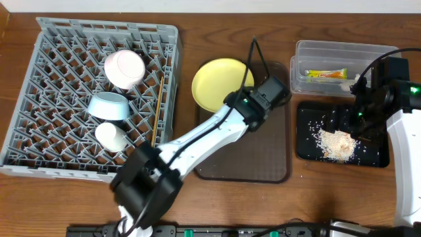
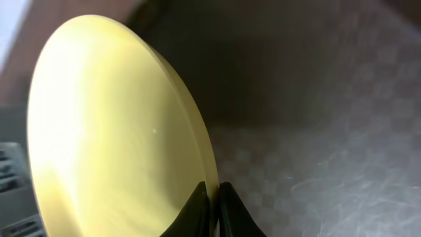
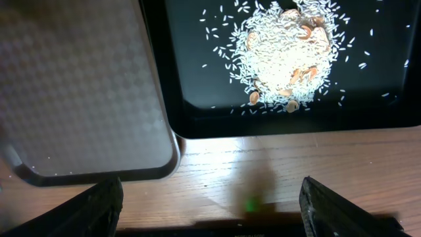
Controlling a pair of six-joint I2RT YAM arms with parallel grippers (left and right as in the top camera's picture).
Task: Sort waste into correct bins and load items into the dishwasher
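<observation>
My left gripper is shut on the rim of the pale yellow plate and holds it tilted over the brown tray's far end. In the left wrist view the jaws pinch the plate's edge. My right gripper is open and empty, hovering by the black tray, which holds rice-like crumbs. The clear tub holds the snack wrapper. The grey rack holds a white bowl, the blue bowl, the white cup and the chopsticks. I cannot make out the white scrap.
The brown serving tray lies mid-table between the rack and the black tray; its corner shows in the right wrist view and its surface in the left wrist view. A strip of bare wood separates the two trays.
</observation>
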